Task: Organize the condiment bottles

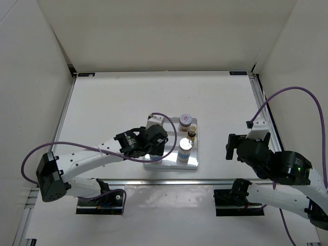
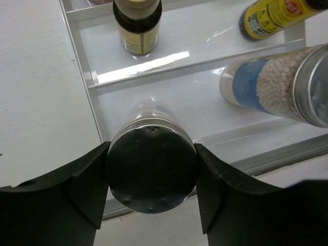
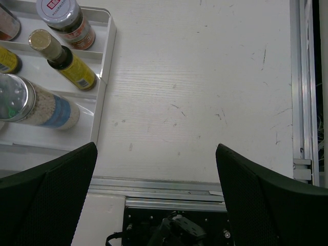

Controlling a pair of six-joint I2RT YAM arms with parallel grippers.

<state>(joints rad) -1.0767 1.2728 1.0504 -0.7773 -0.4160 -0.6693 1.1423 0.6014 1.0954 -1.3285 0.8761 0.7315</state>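
White flat table [image 1: 128, 102], two white-and-black arms bolted at its near edge. Left arm [image 1: 87, 156] reaches forward and rightward, wrist over the near-left part of the white ridged rectangular tray [image 1: 197, 148]. Right arm [image 1: 277, 169] is bent, off to the tray's right and well apart from it, over bare table.

Left gripper [image 2: 151, 177] is clamped on a silver-topped white-and-blue cylinder [image 2: 151, 154], a black finger on each side of its dimpled lid. The cylinder is upright over the near row; can't tell if its base touches the tray. Right gripper [image 3: 156, 148] has its jaws wide, nothing between them.

Top view hides the tray's left column under the left wrist. Left wrist view shows it: slim yellow tan-capped bottle [image 2: 137, 25] in the middle row.

Right column, far to near: squat brownish jar with red-marked white lid [image 1: 186, 121], second yellow bottle [image 1: 191, 134], second silver-topped cylinder [image 1: 185, 146], white grains inside. Right wrist view catches the edge of another jar [image 3: 7, 23], far-left.
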